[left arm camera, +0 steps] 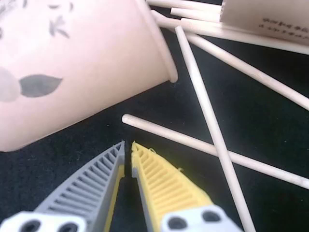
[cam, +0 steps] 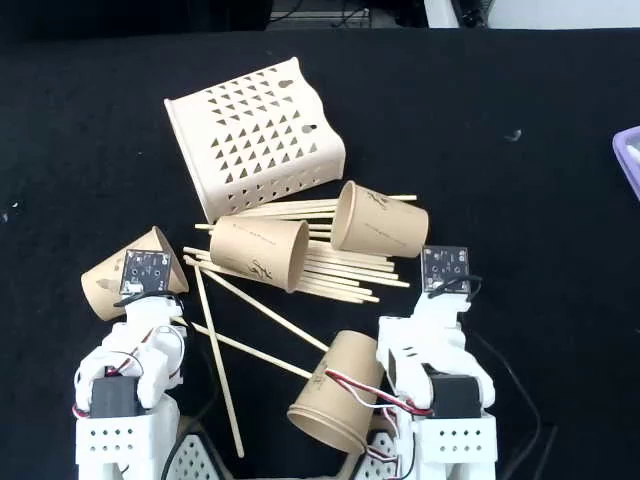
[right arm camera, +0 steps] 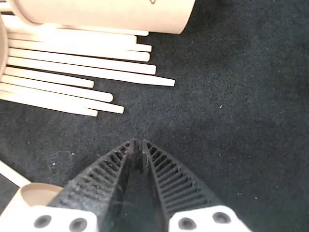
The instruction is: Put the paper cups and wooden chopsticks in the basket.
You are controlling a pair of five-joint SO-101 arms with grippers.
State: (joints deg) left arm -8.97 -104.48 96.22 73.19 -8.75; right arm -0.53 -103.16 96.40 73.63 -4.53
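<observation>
Basket (cam: 255, 135): cream, perforated with triangles; lies on its side on the black desk (cam: 520, 260); nothing seen inside it.

Paper cups, four, all tipped on their sides and all outside the basket: first paper cup (cam: 258, 250) just beside the basket on its arm-facing side, resting across the chopstick bundle (cam: 345, 272); second paper cup (cam: 380, 222) next to the basket's nearer right corner, also on the bundle; third paper cup (cam: 105, 285) well apart from the basket, off its nearer left corner; fourth paper cup (cam: 335, 395) farthest from the basket, toward the arms.

Loose chopsticks (cam: 215, 350): three, crossing one another, farther from the basket than the bundle.

Left gripper (left arm camera: 128, 153): fingers pressed together, holding nothing; over bare desk beside the third paper cup, far from the basket.

Right gripper (right arm camera: 137, 145): fingers together, holding nothing; over bare desk near the bundle's ends, away from the basket.

Purple object (cam: 628, 160): well to the basket's right.
</observation>
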